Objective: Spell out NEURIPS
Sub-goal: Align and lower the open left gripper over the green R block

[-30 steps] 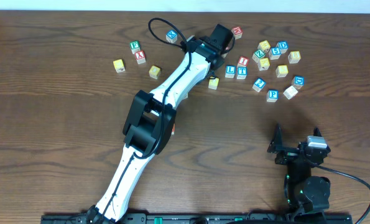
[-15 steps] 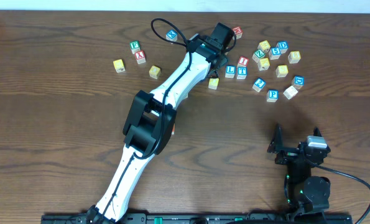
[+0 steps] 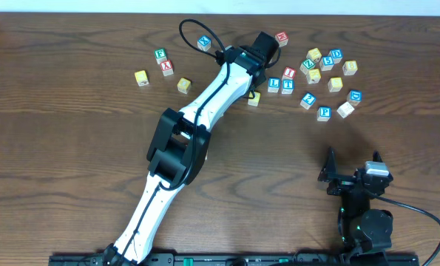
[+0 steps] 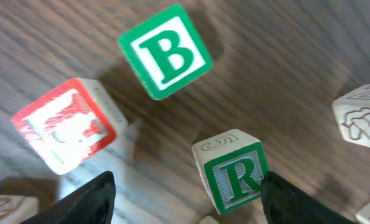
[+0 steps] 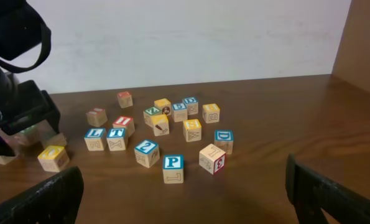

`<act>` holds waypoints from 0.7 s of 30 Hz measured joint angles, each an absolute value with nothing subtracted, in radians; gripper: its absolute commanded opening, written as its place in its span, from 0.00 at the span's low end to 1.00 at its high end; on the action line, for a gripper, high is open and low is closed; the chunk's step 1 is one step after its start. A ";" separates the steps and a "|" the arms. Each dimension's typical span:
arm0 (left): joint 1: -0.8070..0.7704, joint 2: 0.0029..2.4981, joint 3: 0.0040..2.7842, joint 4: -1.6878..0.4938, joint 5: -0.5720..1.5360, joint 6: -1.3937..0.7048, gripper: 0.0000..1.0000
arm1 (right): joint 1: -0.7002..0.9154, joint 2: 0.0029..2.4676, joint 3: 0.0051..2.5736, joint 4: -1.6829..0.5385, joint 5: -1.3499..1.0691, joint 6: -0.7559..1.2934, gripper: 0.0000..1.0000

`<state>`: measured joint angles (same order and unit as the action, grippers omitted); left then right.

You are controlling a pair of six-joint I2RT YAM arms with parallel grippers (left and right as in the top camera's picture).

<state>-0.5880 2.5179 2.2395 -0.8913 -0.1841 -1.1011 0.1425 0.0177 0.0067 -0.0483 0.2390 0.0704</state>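
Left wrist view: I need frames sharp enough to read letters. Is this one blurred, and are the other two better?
Left wrist: the red block is smeared past reading, the B block is soft, the R block reads fine. Right wrist: sharp, the P block is legible. Overhead: evenly lit and crisp, but the letters are tiny.

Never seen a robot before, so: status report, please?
Left gripper open, above R cube. Right gripper open, idle. B cube and red cube close by.
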 measured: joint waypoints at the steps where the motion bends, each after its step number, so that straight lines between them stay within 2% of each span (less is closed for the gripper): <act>1: -0.588 2.517 2.239 -0.899 -0.187 -1.101 0.73 | 0.142 0.018 0.007 -0.048 0.239 0.070 0.99; 18: -0.590 2.498 2.239 -1.029 -0.192 -1.098 0.72 | 0.142 0.018 0.007 -0.048 0.239 0.070 0.99; 21: -0.589 2.498 2.239 -1.029 -0.186 -1.090 0.68 | 0.142 0.018 0.007 -0.048 0.239 0.070 0.99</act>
<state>-0.5892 2.4977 2.2395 -1.0294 -0.1856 -1.0897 0.1425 0.0177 0.0071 -0.0479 0.2390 0.0704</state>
